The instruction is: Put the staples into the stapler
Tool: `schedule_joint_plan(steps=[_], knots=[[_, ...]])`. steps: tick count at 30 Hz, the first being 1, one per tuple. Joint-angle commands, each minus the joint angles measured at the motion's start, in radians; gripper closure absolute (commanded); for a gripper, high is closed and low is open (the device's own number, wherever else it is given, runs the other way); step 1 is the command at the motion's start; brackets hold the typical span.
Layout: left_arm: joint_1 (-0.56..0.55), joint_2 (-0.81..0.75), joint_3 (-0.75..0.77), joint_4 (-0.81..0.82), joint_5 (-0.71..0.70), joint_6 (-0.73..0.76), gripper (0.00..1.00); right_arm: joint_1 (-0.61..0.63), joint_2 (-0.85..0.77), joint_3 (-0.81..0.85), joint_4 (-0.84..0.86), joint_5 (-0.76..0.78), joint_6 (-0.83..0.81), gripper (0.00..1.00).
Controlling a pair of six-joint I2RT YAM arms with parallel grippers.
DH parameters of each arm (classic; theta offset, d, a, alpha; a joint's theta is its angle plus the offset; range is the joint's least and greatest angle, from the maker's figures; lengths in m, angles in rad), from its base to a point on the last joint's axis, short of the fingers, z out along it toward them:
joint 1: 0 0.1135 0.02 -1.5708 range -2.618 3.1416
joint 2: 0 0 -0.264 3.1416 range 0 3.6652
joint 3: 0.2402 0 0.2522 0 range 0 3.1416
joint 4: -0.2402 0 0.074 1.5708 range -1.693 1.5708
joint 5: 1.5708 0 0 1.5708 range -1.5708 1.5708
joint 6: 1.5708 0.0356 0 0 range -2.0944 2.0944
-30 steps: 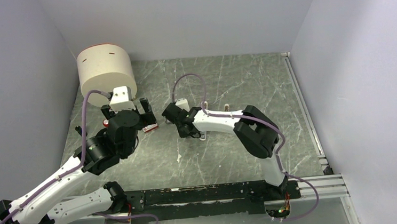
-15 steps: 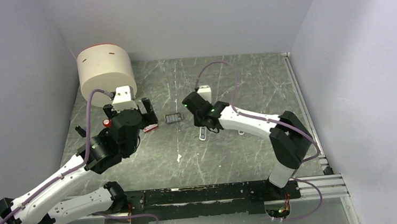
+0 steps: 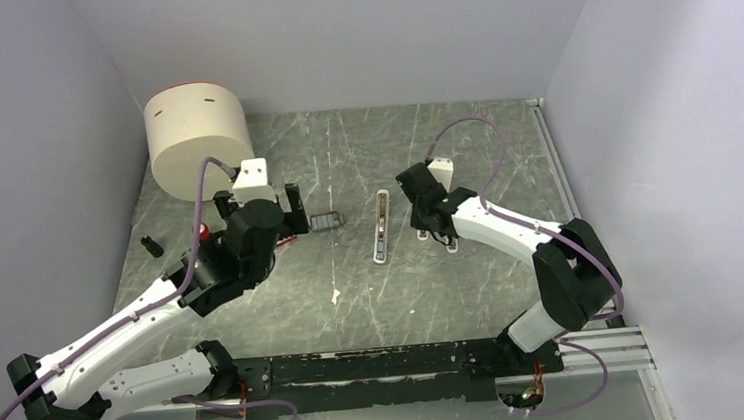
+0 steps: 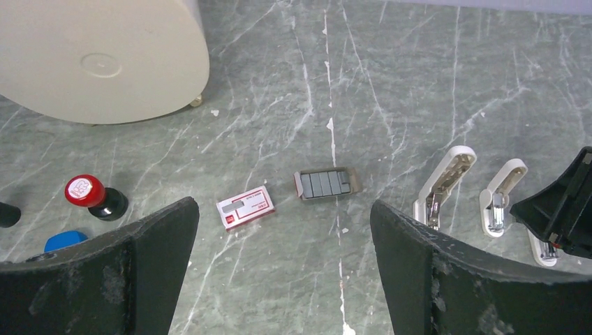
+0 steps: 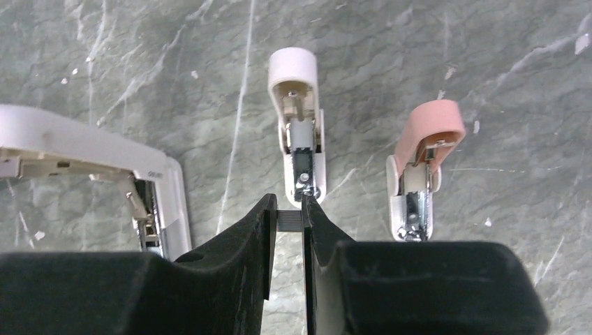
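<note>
Overhead, 2 close wrist views, stapler [image 3: 380,226] shared

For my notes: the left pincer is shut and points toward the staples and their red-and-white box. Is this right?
No: the left pincer is open, not shut; it does point toward the staples and their red-and-white box. The left wrist view shows it.

table [image 4: 454,70]: grey-green, white-veined | stapler [image 3: 380,225]: white | staples [image 4: 324,184]: dark grey | box [image 4: 245,207]: red-white | stubby piece [image 5: 426,132]: pink
</note>
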Motion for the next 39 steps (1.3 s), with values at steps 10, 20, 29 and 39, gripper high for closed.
schedule_joint_plan(steps=[10, 20, 29, 39], knots=[[0.005, -0.015, -0.002, 0.028, 0.025, -0.007, 0.03, -0.037, 0.072, -0.036, 0.158, 0.038, -0.099, 0.79], [0.005, 0.002, -0.002, 0.022, 0.022, -0.011, 0.03, -0.043, 0.112, -0.022, 0.154, 0.057, -0.108, 0.79], [0.006, 0.030, 0.007, 0.023, 0.023, 0.002, 0.03, -0.048, 0.130, -0.025, 0.162, 0.044, -0.124, 0.79], [0.006, 0.034, 0.002, 0.027, 0.022, 0.001, 0.03, -0.049, 0.137, -0.023, 0.168, 0.032, -0.128, 0.79]])
